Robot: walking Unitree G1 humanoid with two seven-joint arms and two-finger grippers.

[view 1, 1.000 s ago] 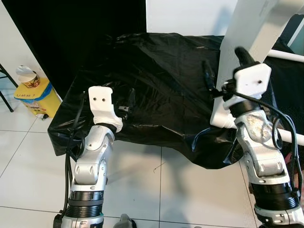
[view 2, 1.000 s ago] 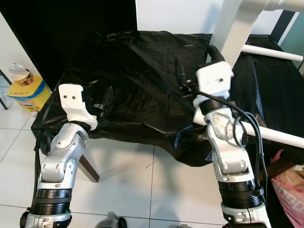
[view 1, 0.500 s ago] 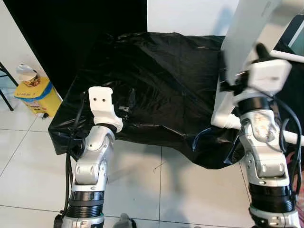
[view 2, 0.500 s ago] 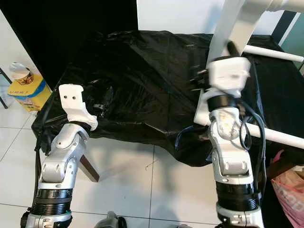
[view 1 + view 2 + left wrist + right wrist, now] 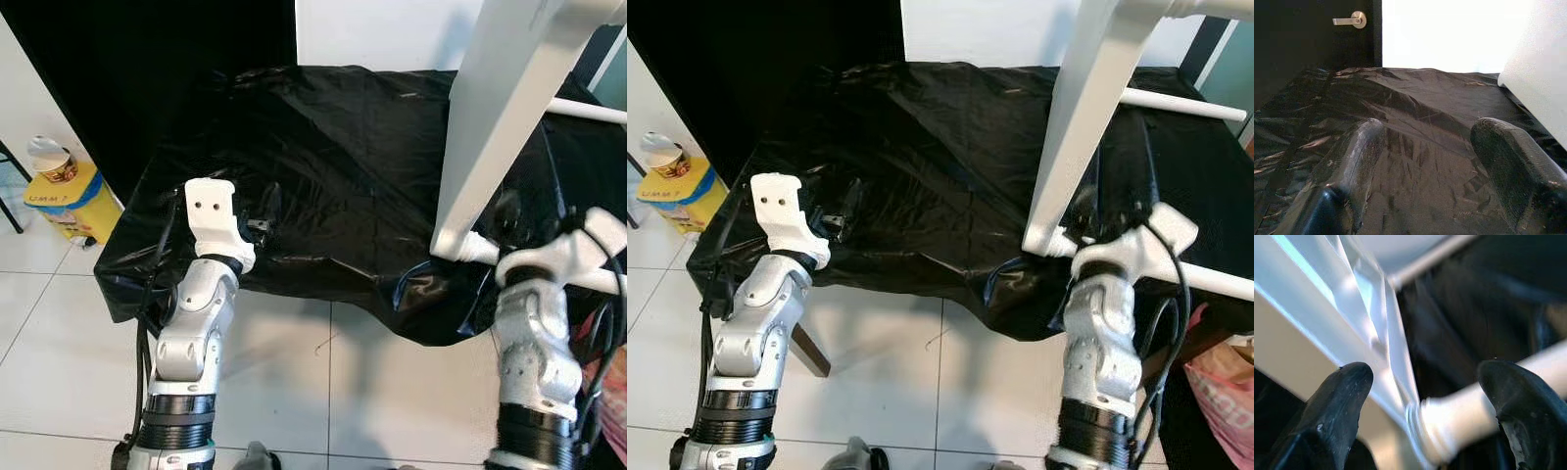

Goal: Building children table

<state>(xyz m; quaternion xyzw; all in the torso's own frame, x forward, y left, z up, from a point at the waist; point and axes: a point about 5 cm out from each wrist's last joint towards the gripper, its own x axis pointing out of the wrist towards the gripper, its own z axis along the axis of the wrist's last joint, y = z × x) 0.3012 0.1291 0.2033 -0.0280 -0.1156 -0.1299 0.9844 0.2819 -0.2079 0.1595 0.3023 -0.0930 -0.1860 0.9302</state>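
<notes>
Your white table panel stands tilted on the right part of the black-covered worktop, its lower corner resting near the worktop's front edge. A white round rod joins that corner and runs off to the right; a second white rod lies farther back on the sheet, behind the panel.

Your right pincer sits low at that corner joint, just past the front edge, with its fingers spread wide on either side of the junction of panel and rod; you cannot tell from the pictures whether either finger touches the wood. The panel rises right beside that arm, so there is little free room on its left.

Your left pincer hovers over the front left part of the worktop, fingers apart and holding nothing, pointing across the wrinkled black sheet toward the worktop's back edge. Between the two arms you have a broad bare stretch of sheet.

Off the left edge, a yellow box with a cup on top stands on the tiled floor, well apart from the left arm.
</notes>
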